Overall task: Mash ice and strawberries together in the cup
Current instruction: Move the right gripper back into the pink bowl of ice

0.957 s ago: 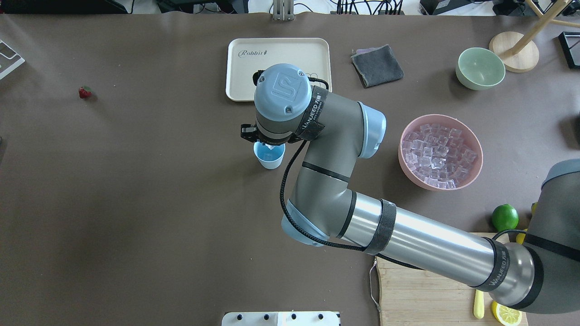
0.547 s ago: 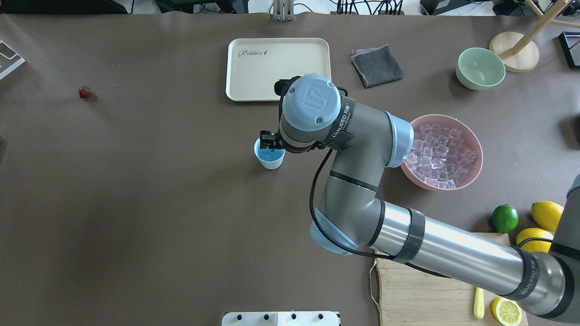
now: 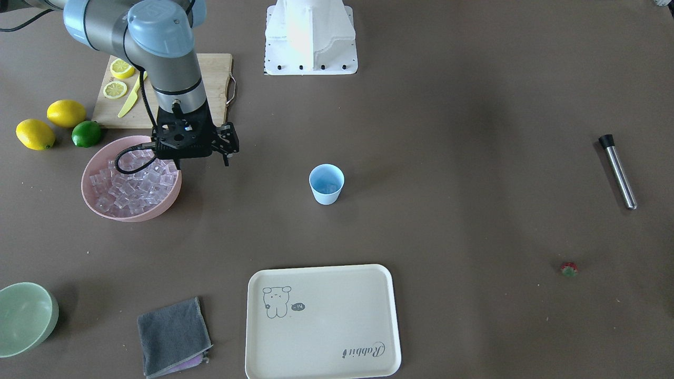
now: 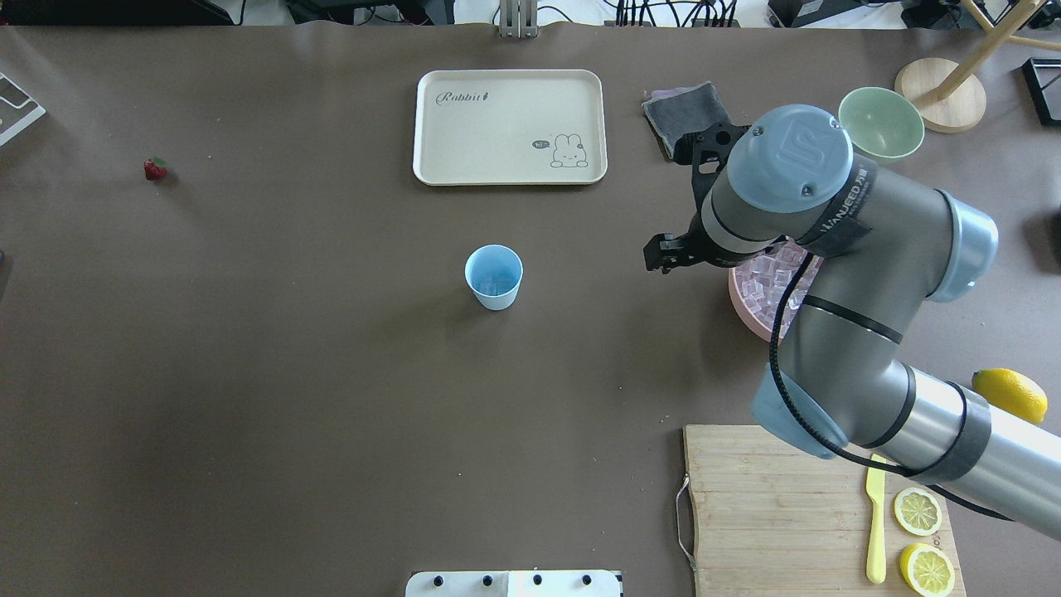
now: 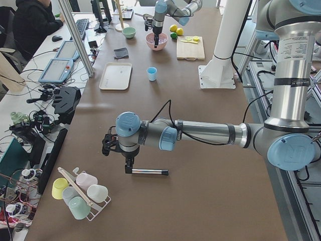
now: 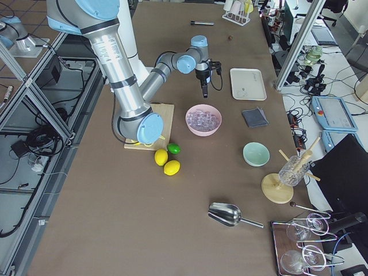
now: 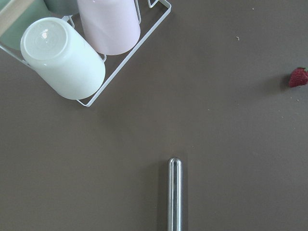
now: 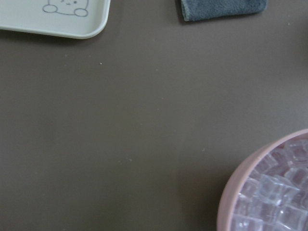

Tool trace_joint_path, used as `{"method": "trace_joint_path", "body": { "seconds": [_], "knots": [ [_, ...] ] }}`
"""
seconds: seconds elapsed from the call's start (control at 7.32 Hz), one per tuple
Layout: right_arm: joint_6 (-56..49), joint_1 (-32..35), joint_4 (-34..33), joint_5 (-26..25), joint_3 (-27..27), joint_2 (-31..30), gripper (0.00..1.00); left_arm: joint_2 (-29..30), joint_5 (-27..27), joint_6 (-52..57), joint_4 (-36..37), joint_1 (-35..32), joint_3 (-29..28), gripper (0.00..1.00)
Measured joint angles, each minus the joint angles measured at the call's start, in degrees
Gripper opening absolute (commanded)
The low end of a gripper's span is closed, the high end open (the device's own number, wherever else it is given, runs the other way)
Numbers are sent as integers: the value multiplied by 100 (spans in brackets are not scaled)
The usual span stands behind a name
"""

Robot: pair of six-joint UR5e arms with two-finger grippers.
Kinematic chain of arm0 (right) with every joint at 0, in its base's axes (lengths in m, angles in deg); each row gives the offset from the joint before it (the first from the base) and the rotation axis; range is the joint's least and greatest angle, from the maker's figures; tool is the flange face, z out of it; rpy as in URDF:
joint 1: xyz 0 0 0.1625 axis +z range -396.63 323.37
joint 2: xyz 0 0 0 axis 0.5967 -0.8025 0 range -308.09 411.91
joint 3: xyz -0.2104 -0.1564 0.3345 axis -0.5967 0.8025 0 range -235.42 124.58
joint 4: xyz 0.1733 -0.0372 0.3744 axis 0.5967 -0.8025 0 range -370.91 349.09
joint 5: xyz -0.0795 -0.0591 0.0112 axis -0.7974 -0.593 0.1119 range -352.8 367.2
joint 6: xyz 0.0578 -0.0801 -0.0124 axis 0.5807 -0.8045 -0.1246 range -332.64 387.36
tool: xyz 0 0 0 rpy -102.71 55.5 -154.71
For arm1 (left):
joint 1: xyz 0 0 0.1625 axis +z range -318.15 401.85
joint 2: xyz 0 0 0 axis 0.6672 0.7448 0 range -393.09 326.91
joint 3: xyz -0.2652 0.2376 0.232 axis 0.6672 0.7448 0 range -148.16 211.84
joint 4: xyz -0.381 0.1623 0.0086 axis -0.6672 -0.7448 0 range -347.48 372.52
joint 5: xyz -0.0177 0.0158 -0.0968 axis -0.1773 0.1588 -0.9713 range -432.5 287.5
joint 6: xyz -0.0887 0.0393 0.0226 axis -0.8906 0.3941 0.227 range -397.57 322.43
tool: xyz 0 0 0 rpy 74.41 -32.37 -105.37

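Loading ice: right hand (image 4: pixel 663 254), spread and empty, hovers at the pink bowl's (image 4: pixel 746 308) nine-o'clock rim; next, dip and pinch ice (image 4: pixel 771 274) for the cup (image 4: pixel 494 278).

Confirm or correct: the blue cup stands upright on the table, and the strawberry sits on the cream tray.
One thing is wrong: the strawberry is not on the tray but lies on the bare table, far off to the robot's left, as the overhead exterior view shows. The cup does stand upright.
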Motion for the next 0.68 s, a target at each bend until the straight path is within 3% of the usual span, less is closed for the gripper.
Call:
{"method": "trace_joint_path", "body": {
  "seconds": [0.68],
  "knots": [
    [-497,223,144,-85,-64,-780,96,1,0,-11,0,0,50,99]
  ]
}}
